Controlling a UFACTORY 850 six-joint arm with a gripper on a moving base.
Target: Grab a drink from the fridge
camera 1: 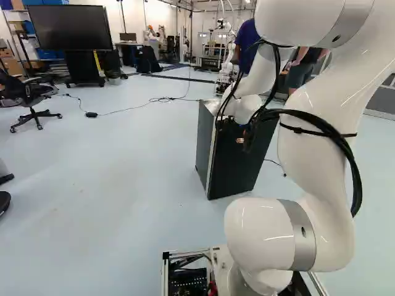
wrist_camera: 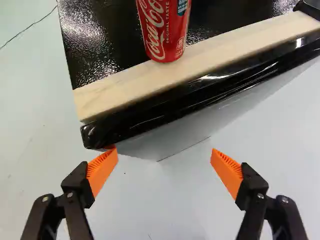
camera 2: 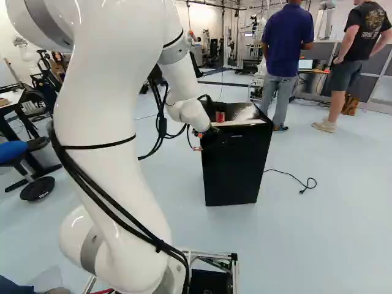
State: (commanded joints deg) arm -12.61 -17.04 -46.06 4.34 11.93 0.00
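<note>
A red metal can with white lettering [wrist_camera: 165, 30] stands upright on top of the small black box-shaped fridge [camera 2: 236, 168], its base at the pale wooden strip [wrist_camera: 240, 46] along one edge, nearer one corner. The fridge stands upright on the floor [camera 2: 318, 245].

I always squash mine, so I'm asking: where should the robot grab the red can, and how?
Probably around the middle of the red can, one orange pad on each side, with the open tool coming level from the wooden strip. The can is round and stands upright, near that edge of the fridge's top.
</note>
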